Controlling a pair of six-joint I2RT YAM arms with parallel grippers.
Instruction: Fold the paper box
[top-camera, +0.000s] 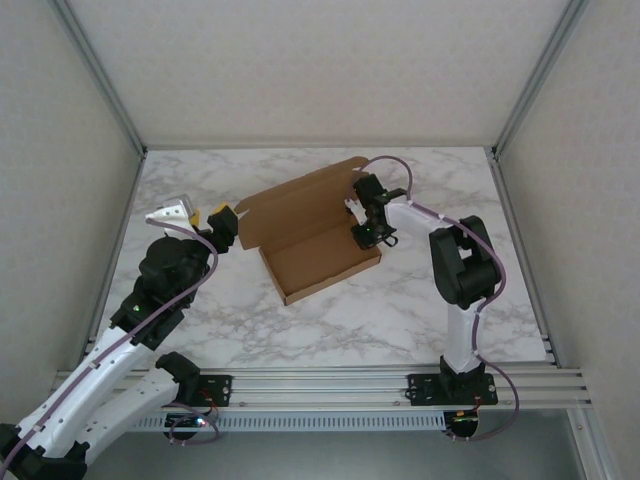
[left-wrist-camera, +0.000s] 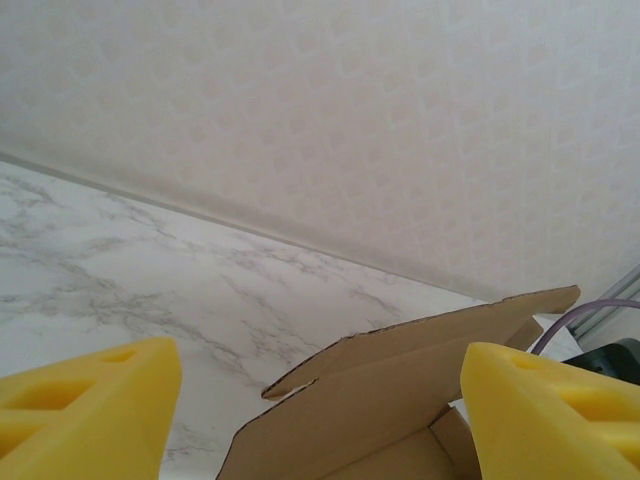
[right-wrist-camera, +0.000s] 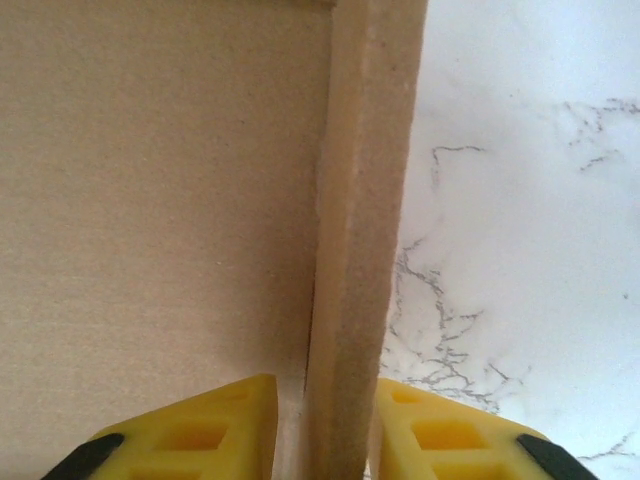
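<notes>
Paper box (top-camera: 318, 243): plain brown cardboard, partly folded into a shallow open tray. It lies near the middle of the marbled surface (top-camera: 450, 320), askew to the surface's edges.
Lid panel (top-camera: 300, 198): raised along the tray's far long side and leaning back, with a small flap at its left end.
Near wall (top-camera: 330, 284): folded upright along the tray's near long side.
Right hand (top-camera: 366, 231): at the box's right short end, pointing down onto it.
Right hand grip: in the right wrist view the yellow fingers (right-wrist-camera: 205, 430) stand on either side of the upright side wall (right-wrist-camera: 360, 250). They are drawn in narrow and are closing on that wall. The tray's floor lies to the left of the wall and bare marble to the right.
Left hand (top-camera: 224, 222): just beside the box's left end, near the lid's corner flap, aimed across the surface toward the back wall (left-wrist-camera: 400, 120).
Left hand grip: spread wide and holding nothing. In the left wrist view its yellow fingers (left-wrist-camera: 85, 410) sit far apart in the lower corners, and the lid's edge rises between them without touching either one.
Cable (top-camera: 400, 165): purple, looping from the right arm above the box's far right corner.
</notes>
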